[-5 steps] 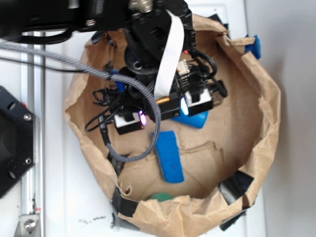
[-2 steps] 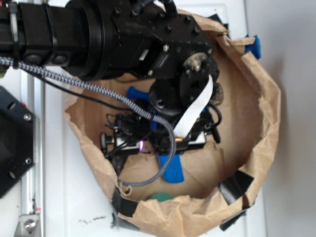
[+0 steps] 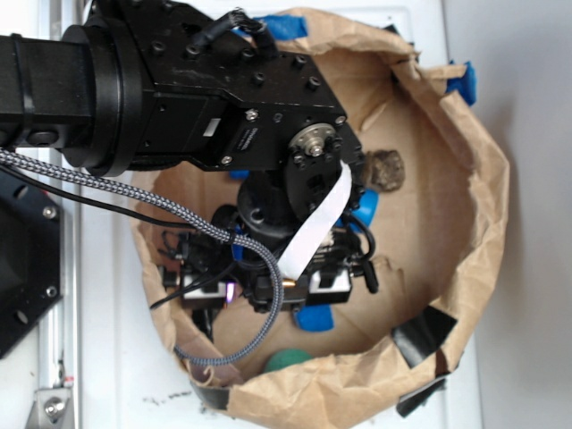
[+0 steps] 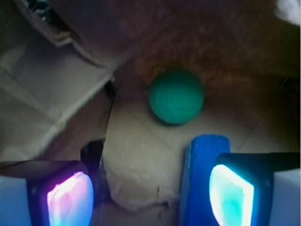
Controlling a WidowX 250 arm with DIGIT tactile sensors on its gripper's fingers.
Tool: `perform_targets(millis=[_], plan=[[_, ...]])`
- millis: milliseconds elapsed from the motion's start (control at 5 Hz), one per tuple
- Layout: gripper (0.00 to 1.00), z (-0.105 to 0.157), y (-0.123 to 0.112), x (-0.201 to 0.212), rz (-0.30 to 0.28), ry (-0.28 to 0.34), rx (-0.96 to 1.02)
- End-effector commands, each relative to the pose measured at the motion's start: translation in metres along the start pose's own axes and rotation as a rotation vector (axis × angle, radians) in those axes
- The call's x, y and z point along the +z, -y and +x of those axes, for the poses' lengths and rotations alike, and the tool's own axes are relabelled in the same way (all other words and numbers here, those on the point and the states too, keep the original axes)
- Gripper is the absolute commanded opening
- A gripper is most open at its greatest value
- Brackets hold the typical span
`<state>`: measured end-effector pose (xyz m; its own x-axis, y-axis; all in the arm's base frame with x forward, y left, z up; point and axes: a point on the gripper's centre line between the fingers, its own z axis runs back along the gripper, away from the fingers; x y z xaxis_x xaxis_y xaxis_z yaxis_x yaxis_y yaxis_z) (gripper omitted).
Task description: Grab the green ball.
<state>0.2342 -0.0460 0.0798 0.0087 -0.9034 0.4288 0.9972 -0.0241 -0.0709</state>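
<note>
In the exterior view, the small round matte green ball (image 3: 288,361) lies on the floor of a wide brown paper bag with a rolled-down rim (image 3: 487,179), tight against the bag's near wall, so only its top shows over the crumpled edge. The black claw (image 3: 259,284) hangs low inside the bag above it in the picture, near but not touching, with its two white-cased fingers set apart and a flat blue sponge (image 3: 315,316) poking out just below the right-hand finger. The big black arm covers much of the bag; past it a brown lumpy rock (image 3: 385,170) sits toward the far wall and a piece of a blue plastic bottle (image 3: 365,207) peeks out beside the wrist. The bag rests on a white counter (image 3: 116,366), patched with black tape (image 3: 420,332) along its rim. In the wrist view the ball (image 4: 176,96) shows whole, faintly ribbed, ahead of the claw (image 4: 150,188) and a little toward the cyan-lit finger (image 4: 231,190), resting where the bag's floor meets its wall. The claw stands open and holds nothing: the pink-lit finger (image 4: 68,197) and the cyan one are well apart, with bare paper between them. The sponge (image 4: 202,174) lies just beside the cyan finger's inner face, its far end close to the ball; whether they touch cannot be told.
</note>
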Motion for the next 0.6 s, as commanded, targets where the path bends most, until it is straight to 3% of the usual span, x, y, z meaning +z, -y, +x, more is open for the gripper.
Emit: perform_targets(millis=[0,200,400], plan=[[1.0,0.005,0.001,0.015,0.06,0.006,-0.027],[1.0,0.005,0.001,0.015,0.06,0.006,-0.027],[1.0,0.004,-0.011,0.008,0.088,-0.039,-0.02]])
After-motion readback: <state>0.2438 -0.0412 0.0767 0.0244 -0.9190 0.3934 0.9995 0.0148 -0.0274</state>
